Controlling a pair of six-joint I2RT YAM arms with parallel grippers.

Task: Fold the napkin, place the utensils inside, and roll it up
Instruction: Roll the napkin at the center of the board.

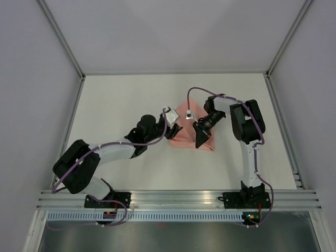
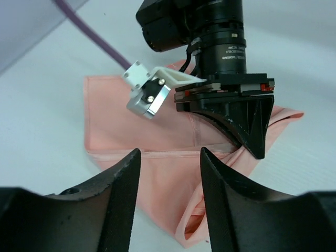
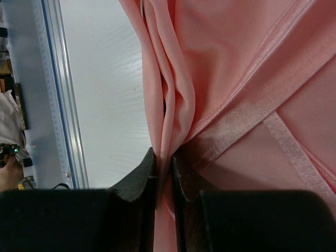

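While my left pincer (image 2: pixel 170 157) hangs open over the napkin (image 2: pixel 121 121), just beyond it my right pincer (image 3: pixel 164 156) pinches a bunched edge: folding step, I judge. Next, bring my left pincer in to the cloth, let that edge go. No fork in view.

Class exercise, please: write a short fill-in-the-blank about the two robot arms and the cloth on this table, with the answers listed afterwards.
The right pincer is shut on a fold of the ____.
The left pincer is ____, holding nothing.
The napkin is ____ in colour.
Answers: napkin, open, pink.
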